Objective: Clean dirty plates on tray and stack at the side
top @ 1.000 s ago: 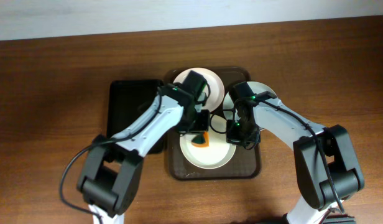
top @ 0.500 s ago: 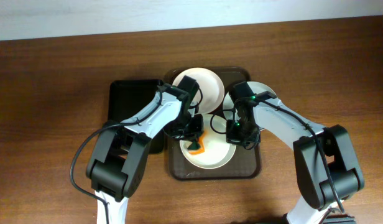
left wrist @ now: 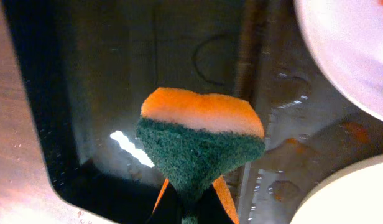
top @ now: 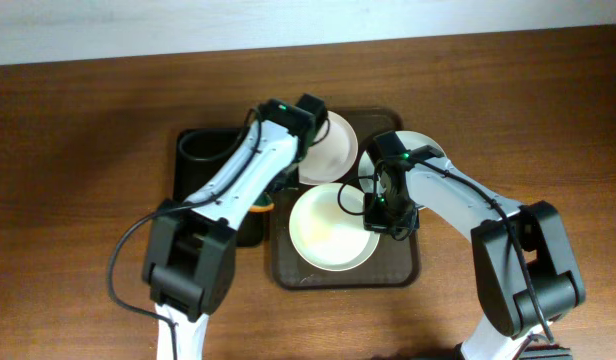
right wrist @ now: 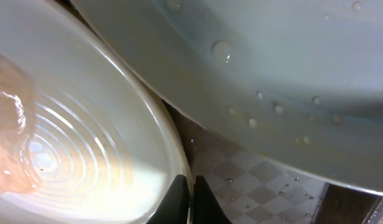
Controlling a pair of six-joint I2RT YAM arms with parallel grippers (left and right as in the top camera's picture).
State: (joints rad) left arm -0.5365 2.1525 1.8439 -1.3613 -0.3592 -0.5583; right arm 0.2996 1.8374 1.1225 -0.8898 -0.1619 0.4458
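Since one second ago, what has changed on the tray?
The left gripper carried the orange-and-green sponge leftward off the front white plate, to the border between the brown tray and the black tray, and it still grips the sponge. The right gripper stays clamped on that plate's right rim. The plate has not moved.

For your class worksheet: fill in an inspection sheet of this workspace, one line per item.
Surface: brown wooden table.
Job's things: front white plate, back white plate and wet grey-blue plate, at the brown tray.
Also for the job: black tray beside it.
Grippers: left gripper shut on sponge over the black tray; right gripper pinching the front white plate's rim.
Cables: black cable looping by the left arm.
Surroundings: pale wall.
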